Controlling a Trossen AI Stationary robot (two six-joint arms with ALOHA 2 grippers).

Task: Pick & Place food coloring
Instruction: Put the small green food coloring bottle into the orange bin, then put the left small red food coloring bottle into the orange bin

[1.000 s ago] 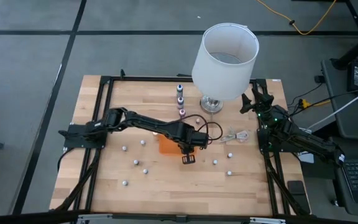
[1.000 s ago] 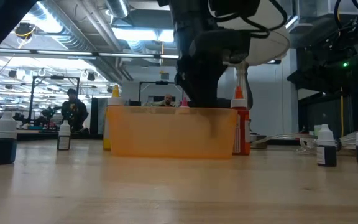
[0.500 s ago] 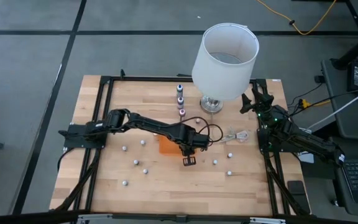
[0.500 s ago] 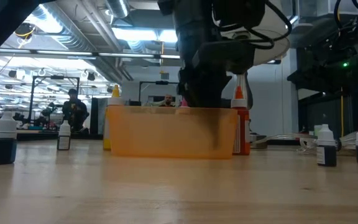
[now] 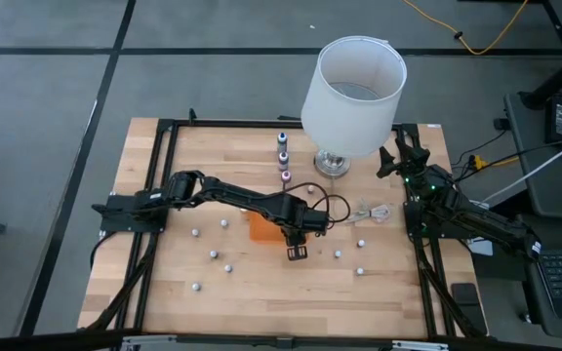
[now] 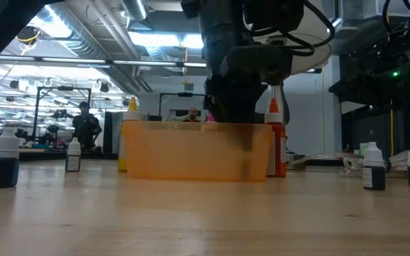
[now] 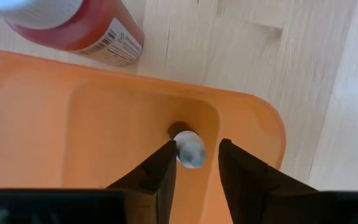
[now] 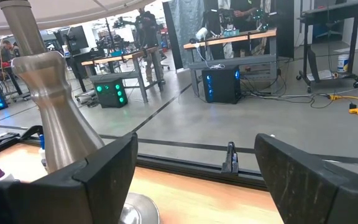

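Your left arm (image 5: 261,203) is covering most of the orange tray (image 5: 258,227) from above, so you're seeing only a corner. At table level its dark bulk is leaving the yellow and red bottles behind the tray in view. The red bottle (image 7: 73,28) is running off the left wrist picture's edge. The scattered bottles (image 5: 214,255) are looking like mere white dots.

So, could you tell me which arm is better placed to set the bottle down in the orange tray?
Left: the left gripper hangs over the orange tray with a bottle between its fingers. The right gripper waits by the lamp.
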